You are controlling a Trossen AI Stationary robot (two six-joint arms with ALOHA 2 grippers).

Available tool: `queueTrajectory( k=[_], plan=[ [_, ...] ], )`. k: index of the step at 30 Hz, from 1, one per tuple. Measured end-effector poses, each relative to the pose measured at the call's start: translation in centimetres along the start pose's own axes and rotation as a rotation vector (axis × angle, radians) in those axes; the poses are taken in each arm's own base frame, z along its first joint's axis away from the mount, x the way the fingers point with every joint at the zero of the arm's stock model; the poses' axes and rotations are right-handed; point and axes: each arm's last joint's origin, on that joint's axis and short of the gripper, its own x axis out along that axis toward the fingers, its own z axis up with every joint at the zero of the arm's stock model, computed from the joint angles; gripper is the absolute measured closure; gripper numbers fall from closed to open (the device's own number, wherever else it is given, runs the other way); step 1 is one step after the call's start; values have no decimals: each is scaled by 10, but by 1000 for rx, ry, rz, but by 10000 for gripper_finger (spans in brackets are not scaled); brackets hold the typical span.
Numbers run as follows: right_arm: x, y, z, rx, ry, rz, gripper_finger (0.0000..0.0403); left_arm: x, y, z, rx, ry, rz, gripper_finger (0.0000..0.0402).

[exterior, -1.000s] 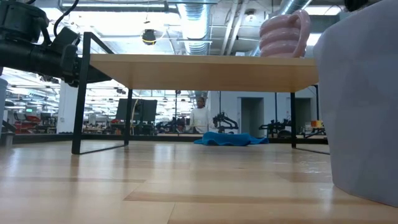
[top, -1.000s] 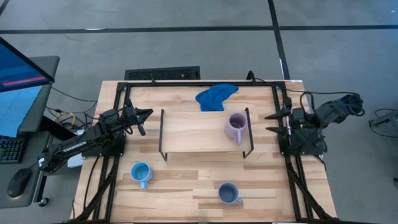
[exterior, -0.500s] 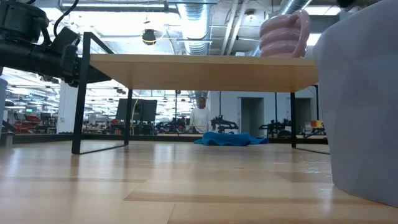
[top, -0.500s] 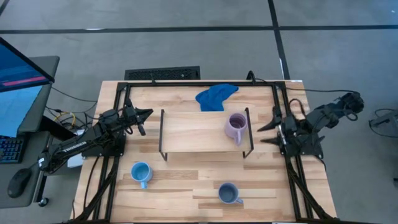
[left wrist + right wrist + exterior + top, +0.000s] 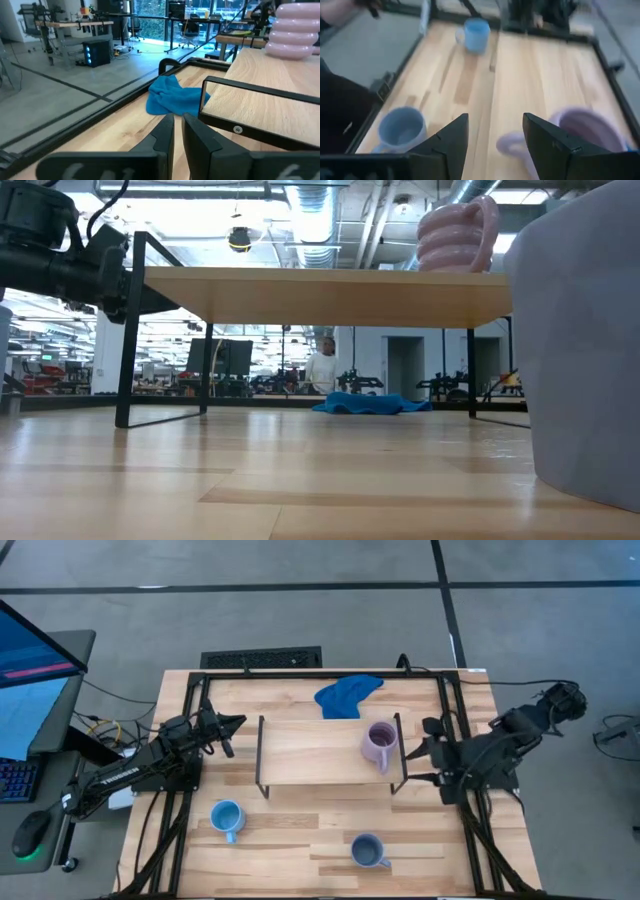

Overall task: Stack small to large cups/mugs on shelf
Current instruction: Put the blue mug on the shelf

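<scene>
Lilac mug [image 5: 380,744]: set on the shelf [image 5: 310,752], at its right end.
Sky-blue mug [image 5: 226,817] and grey-blue mug [image 5: 367,850]: placed on the tabletop [image 5: 290,840], before the shelf.
Right hand [image 5: 415,766]: spread wide, just beside the shelf's right end.
Left hand [image 5: 234,725]: pinched narrow, parked left of the shelf.

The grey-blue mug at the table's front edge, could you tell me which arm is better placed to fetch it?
Probably the right. The right gripper is open beside the shelf, nearer the grey-blue mug; the left gripper waits shut at the shelf's far left.
</scene>
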Motion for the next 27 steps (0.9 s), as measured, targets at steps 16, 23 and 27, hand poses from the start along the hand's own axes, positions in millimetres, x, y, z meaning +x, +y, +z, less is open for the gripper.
queueTrajectory(
  k=[16, 23, 27],
  plan=[
    [33, 55, 32, 160, 195, 161, 193, 0, 0, 0, 6, 0, 0, 374],
    [64, 77, 27, 181, 289, 120, 193, 0, 0, 0, 19, 0, 0, 374],
    [83, 87, 25, 204, 331, 104, 193, 0, 0, 0, 19, 0, 0, 374]
  ],
)
